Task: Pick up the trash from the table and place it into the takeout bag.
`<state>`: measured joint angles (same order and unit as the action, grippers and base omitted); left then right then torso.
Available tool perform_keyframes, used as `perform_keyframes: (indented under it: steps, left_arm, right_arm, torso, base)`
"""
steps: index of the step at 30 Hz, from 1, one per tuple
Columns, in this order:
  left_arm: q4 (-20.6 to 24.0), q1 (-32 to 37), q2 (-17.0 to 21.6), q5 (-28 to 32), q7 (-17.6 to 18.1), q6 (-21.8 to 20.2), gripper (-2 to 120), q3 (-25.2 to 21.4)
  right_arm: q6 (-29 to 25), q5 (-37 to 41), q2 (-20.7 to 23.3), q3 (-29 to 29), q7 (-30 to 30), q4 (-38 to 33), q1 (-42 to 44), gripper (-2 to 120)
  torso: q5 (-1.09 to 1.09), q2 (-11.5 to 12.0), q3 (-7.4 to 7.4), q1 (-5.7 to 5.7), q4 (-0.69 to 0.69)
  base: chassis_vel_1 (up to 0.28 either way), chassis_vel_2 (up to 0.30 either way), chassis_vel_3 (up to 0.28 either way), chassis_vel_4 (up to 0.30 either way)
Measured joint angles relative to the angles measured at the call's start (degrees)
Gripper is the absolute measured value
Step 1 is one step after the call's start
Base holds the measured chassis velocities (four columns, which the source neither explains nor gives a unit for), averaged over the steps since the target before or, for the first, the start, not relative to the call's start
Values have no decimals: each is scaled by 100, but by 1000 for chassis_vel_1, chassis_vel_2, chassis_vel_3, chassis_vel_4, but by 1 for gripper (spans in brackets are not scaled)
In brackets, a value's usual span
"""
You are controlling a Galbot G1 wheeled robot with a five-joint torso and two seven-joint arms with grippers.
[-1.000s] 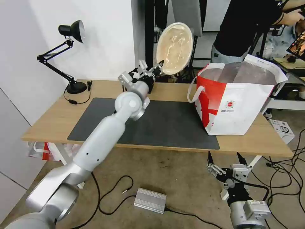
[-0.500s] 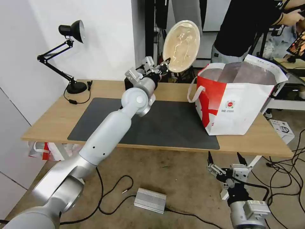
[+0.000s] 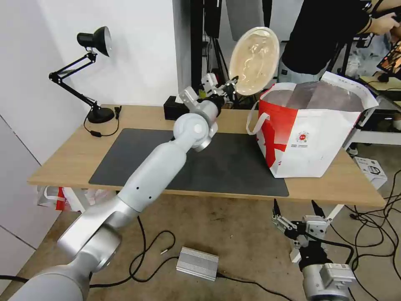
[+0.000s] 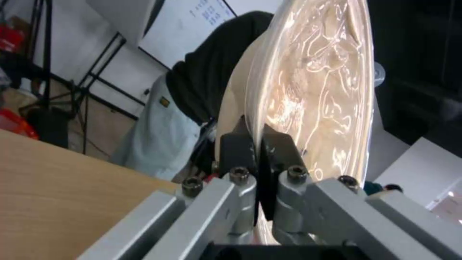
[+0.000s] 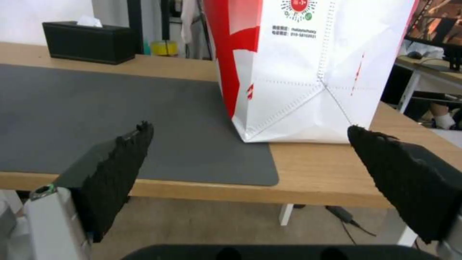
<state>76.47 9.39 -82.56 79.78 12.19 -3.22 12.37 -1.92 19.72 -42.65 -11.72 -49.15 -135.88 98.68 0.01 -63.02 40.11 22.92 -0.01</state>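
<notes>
The left claw (image 3: 231,82) is clamped on the rim of a beige bowl (image 3: 254,59), its two dark fingers (image 4: 234,144) pinching the edge from both sides. The bowl is held high on its edge, nearly upright, its glossy inside facing the robot, above the far edge of the tabletop (image 3: 62,161) and just beside the bag (image 3: 317,129). The bag stands open on the right part of the tabletop, partly on the dark mat (image 3: 225,163), white and red, with foil lining. By the look of it, this is the carrying step. The next move calls for bringing the bowl over the bag's open mouth and lowering it before letting go. The bag bears a small round red logo (image 5: 299,5) with tiny print below, too small to read. The right claw (image 3: 295,210) is held just higher than and in front of the near edge of the tabletop, fingers wide apart, idle. A black tissue box (image 5: 89,42) sits at the far edge.
</notes>
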Motion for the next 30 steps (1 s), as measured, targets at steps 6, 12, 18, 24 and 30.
perform_keyframes:
  steps: [6, 12, 18, 24, 30]
  left_arm:
    - [-160, -123, -129, 26, -56, 5, 0, 138]
    - [-284, -176, -288, 29, -77, 5, 0, 220]
    - [-460, -204, -383, 8, -98, 6, 0, 343]
    - [-617, -269, -482, -4, -115, 8, 0, 373]
    - [-853, -397, -588, -16, -154, 8, 0, 441]
  right_arm:
    - [0, 0, 0, 0, 0, 0, 0, 100]
    - [0, 0, 0, 0, 0, 0, 0, 100]
    - [0, 0, 0, 0, 0, 0, 0, 100]
    - [0, 0, 0, 0, 0, 0, 0, 100]
    - [0, 0, 0, 0, 0, 0, 0, 100]
  torso:
    - [0, 0, 0, 0, 0]
    - [-1, 0, 0, 0, 0]
    - [0, 0, 0, 0, 1]
    - [0, 0, 0, 0, 1]
    - [0, 0, 0, 0, 1]
  base:
    - [0, 0, 0, 0]
    - [0, 0, 0, 0]
    - [0, 0, 0, 0]
    - [0, 0, 0, 0]
    - [0, 0, 0, 0]
